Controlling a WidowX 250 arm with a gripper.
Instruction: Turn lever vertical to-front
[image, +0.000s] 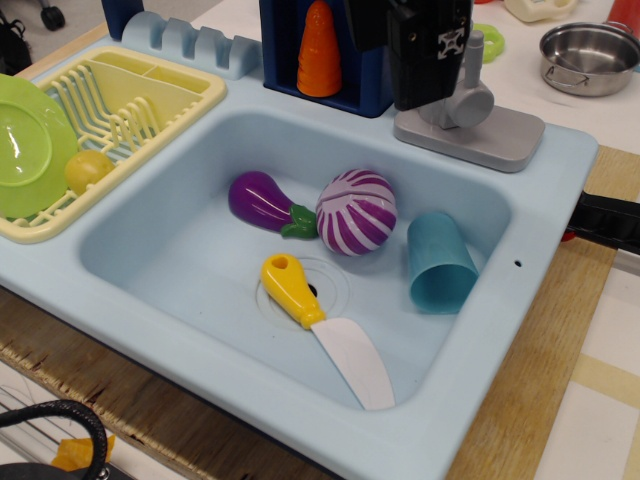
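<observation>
Partly hidden: pincer covers lever top; pincer state unclear.

place: toy kitchen set up on a lab-style bench, not a real home kitchen
sink: light-blue plastic play sink, moulded in one piece
rack: yellow toy dish rack with a green plate
play food: purple eggplant, striped onion, orange carrot
utensils: yellow-handled toy knife, blue cup, small steel pot
faucet: grey plastic lever on a flat base
surface: worn wooden board with tape strips
robot: black arm over the faucet
</observation>
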